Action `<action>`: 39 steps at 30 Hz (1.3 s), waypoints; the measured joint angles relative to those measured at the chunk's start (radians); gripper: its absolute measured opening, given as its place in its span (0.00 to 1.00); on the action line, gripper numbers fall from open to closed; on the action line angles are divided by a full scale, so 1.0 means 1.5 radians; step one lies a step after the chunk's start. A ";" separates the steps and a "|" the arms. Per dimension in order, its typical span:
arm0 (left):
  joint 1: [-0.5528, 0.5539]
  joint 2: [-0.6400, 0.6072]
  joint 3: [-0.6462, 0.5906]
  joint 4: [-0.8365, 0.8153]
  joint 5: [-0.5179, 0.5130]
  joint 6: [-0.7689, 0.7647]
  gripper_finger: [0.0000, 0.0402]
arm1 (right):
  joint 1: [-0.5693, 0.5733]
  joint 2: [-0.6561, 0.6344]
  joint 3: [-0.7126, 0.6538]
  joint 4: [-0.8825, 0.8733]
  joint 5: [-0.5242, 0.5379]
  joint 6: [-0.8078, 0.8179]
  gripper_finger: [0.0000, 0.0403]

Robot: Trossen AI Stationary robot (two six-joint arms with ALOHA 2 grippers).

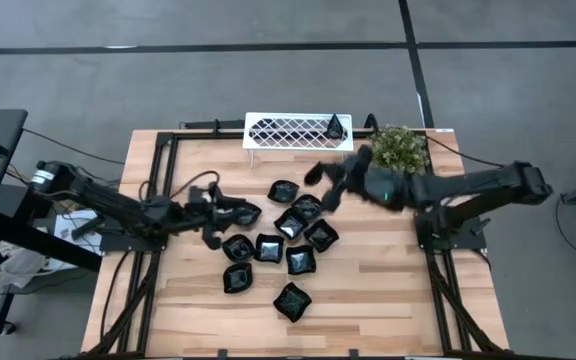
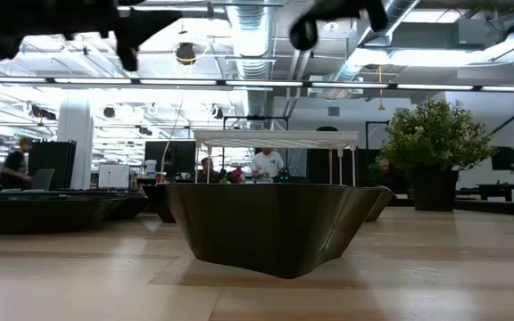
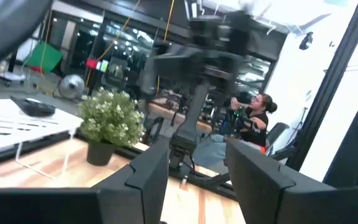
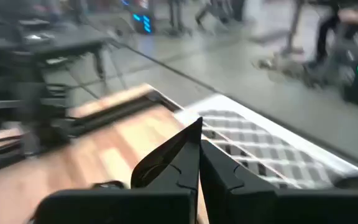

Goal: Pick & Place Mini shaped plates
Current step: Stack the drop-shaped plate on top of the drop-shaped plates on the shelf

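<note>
I'm seeing the right tool (image 4: 199, 163) pinching its fingers together above the wooden desk (image 4: 104, 155), with the white lattice tray (image 4: 260, 146) lying just beyond them.

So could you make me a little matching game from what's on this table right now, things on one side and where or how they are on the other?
Things:
1. left gripper
2. right gripper
3. white tray
4. green plant

States or places:
A. far right corner of the table
B. open, beside the black plates
C. far edge, one black plate on it
D. shut, holding a black plate

Pairs: 1-B, 2-D, 3-C, 4-A
</note>
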 joint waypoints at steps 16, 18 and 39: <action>0.000 -0.072 -0.057 0.004 0.000 0.003 0.41 | -0.526 0.042 0.096 -0.174 -0.544 0.009 0.00; 0.000 -0.072 -0.057 0.009 0.000 0.012 0.41 | -0.555 0.087 0.140 -0.206 -0.569 -0.021 0.00; 0.000 -0.072 -0.057 0.029 0.000 0.037 0.41 | -0.674 0.426 0.506 -0.537 -0.698 -0.150 0.00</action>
